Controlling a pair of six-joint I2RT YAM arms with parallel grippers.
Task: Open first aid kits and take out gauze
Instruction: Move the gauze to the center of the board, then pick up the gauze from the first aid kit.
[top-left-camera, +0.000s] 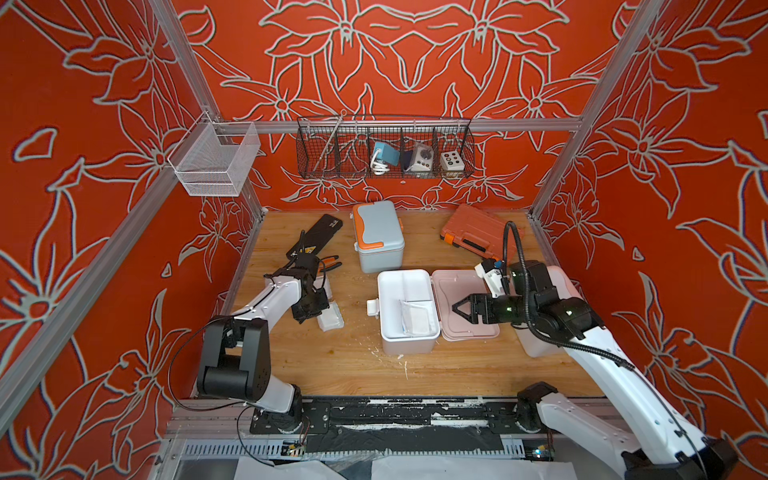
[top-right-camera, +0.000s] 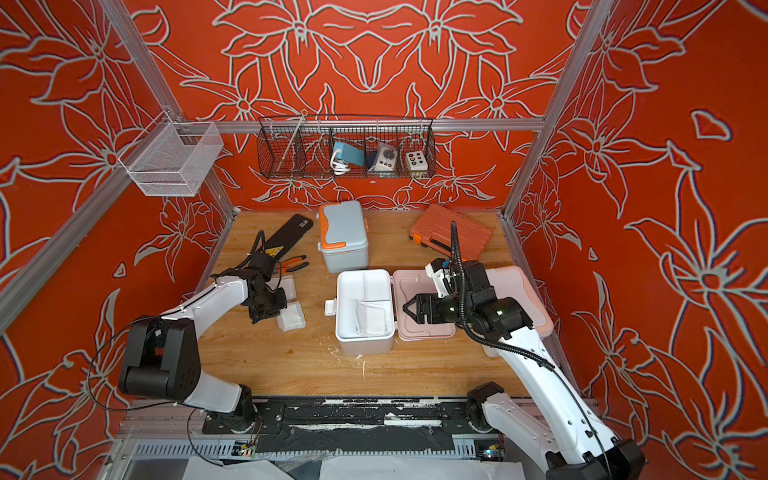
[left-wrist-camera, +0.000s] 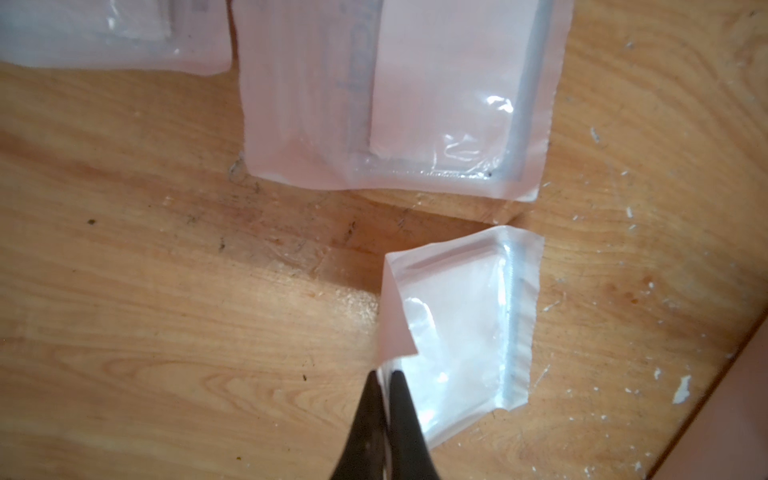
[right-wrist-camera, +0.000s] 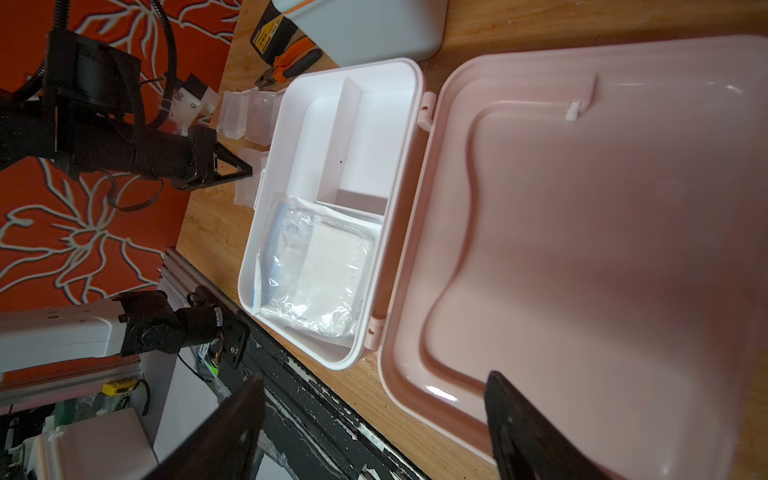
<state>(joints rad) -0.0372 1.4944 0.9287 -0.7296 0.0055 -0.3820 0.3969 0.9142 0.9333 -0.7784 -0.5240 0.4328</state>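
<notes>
One gauze packet (left-wrist-camera: 461, 332) corner pinched in left claw (left-wrist-camera: 384, 376) (jaws together); right claw (top-left-camera: 456, 309) agape.

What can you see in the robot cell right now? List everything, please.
Blue-grey kit: one, orange trim, closed, back centre.
White kit: one, peach lid laid open, centre.
Pink kit: one, far right, partly hidden.
Gauze: at least four, white, clear-wrapped; one in white kit, others at left.
Tool case: one, orange, back right.
Black case: one, back left.
Pliers: one, orange-handled, beside black case.
Black basket: one, hung at back.
White basket: one, hung at left.
Left arm: jaws shut on a gauze corner.
Right arm: jaws open over peach lid.
</notes>
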